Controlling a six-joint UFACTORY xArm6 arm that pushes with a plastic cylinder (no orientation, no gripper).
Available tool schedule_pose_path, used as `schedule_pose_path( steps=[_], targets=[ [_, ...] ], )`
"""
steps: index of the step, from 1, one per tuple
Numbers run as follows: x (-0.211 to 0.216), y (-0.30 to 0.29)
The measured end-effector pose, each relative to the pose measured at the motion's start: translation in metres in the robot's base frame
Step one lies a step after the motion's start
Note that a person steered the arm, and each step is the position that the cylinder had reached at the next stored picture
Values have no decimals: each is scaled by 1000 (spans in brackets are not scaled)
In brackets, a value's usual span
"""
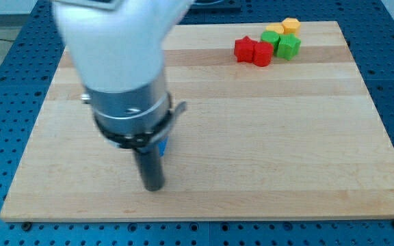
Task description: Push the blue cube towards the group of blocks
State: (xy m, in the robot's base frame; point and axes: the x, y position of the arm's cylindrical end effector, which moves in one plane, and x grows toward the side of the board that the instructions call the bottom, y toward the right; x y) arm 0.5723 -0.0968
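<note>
The blue cube [162, 146] shows only as a small blue sliver; the arm's body and the rod hide most of it. My tip [154, 187] rests on the wooden board [265, 137] at the lower left, just below and slightly left of the blue sliver, close to it. The group of blocks sits at the view's top right: a red star-like block [245, 49], a red block [262, 55], a green block [271, 38], a green star-like block [289, 47], a yellow block [275, 29] and an orange-yellow block [291, 26], all packed together.
The board lies on a blue perforated table [5, 68]. The arm's large white and grey body [118, 61] covers the board's upper left part.
</note>
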Motion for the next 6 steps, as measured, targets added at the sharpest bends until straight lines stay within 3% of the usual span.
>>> schedule_pose_path(
  steps=[2, 3, 4, 5, 6],
  targets=[
    [-97, 20],
    [-128, 19],
    [-124, -19],
    [-162, -28],
    [-187, 17]
  ],
)
